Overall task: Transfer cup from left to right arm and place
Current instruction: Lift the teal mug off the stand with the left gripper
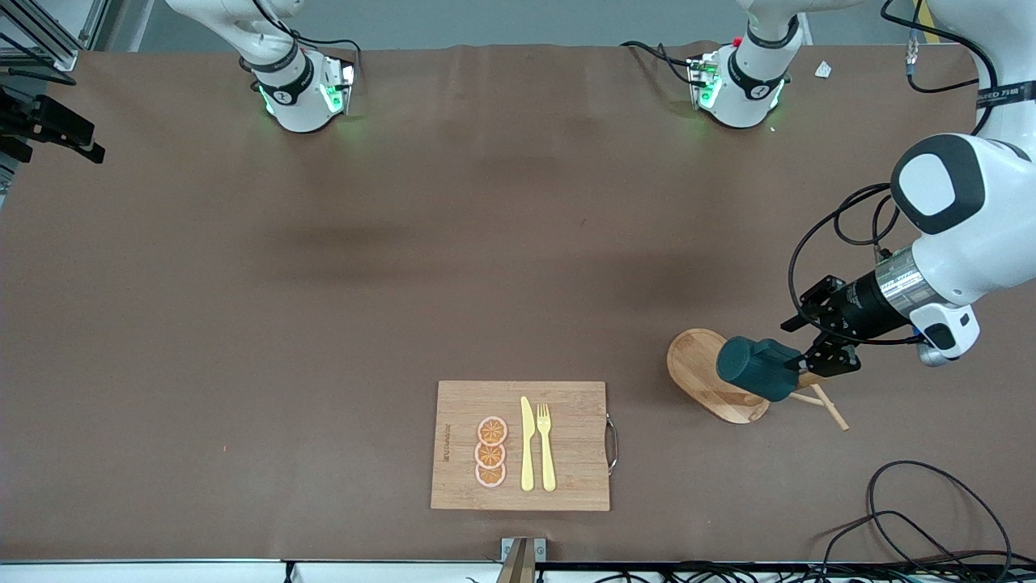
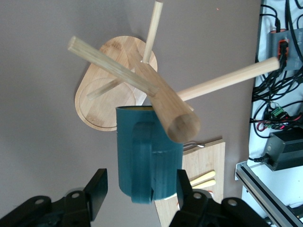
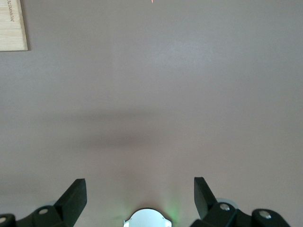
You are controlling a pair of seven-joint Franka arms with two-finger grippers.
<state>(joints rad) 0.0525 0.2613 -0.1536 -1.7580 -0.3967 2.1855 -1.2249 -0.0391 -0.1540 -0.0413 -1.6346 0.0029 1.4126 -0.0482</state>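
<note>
The cup (image 1: 759, 368), dark teal with ribbed sides, hangs tilted on a wooden peg rack (image 1: 712, 387) at the left arm's end of the table. In the left wrist view the cup (image 2: 147, 151) shows its handle, under the rack's thick post (image 2: 165, 106). My left gripper (image 1: 801, 364) (image 2: 142, 179) is open and straddles the cup's bottom end. One finger (image 2: 185, 189) lies against the cup's side, and the other finger (image 2: 98, 191) stands a gap away. My right gripper (image 3: 139, 189) is open over bare brown table with nothing between its fingers.
A bamboo cutting board (image 1: 566, 453) lies near the table's front edge, carrying three orange slices (image 1: 491, 452), a yellow knife (image 1: 527, 444) and a yellow fork (image 1: 546, 445). Black cables (image 1: 923, 518) coil near the front corner at the left arm's end.
</note>
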